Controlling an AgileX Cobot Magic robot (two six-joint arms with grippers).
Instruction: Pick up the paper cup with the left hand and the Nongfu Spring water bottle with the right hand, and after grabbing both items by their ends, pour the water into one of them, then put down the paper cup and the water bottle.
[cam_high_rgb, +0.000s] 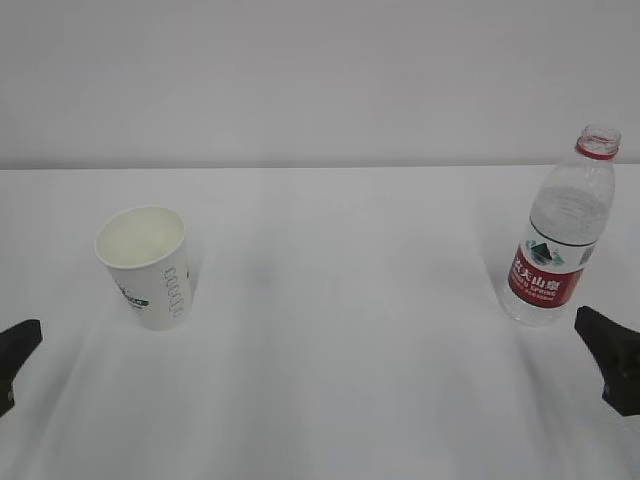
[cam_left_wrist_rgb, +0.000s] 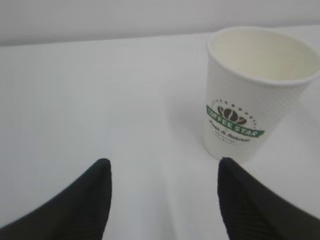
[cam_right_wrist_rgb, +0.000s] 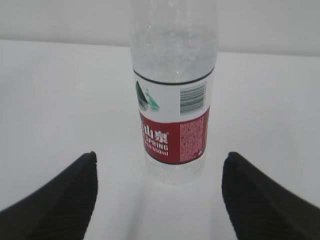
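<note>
The white paper cup (cam_high_rgb: 147, 264) stands upright and empty on the left of the table; in the left wrist view the paper cup (cam_left_wrist_rgb: 255, 95) shows its green logo, ahead and right of my open left gripper (cam_left_wrist_rgb: 164, 167), which holds nothing. Only a black tip of the left gripper (cam_high_rgb: 14, 350) shows at the left edge. The Nongfu Spring water bottle (cam_high_rgb: 558, 235) stands upright, uncapped, on the right. The water bottle (cam_right_wrist_rgb: 174, 90) sits centred ahead of my open right gripper (cam_right_wrist_rgb: 159, 161), apart from both fingers. The right gripper (cam_high_rgb: 610, 355) is just in front of the bottle.
A white table (cam_high_rgb: 350, 350) runs back to a pale wall. Nothing else stands on it; a wide stretch of bare surface lies between cup and bottle.
</note>
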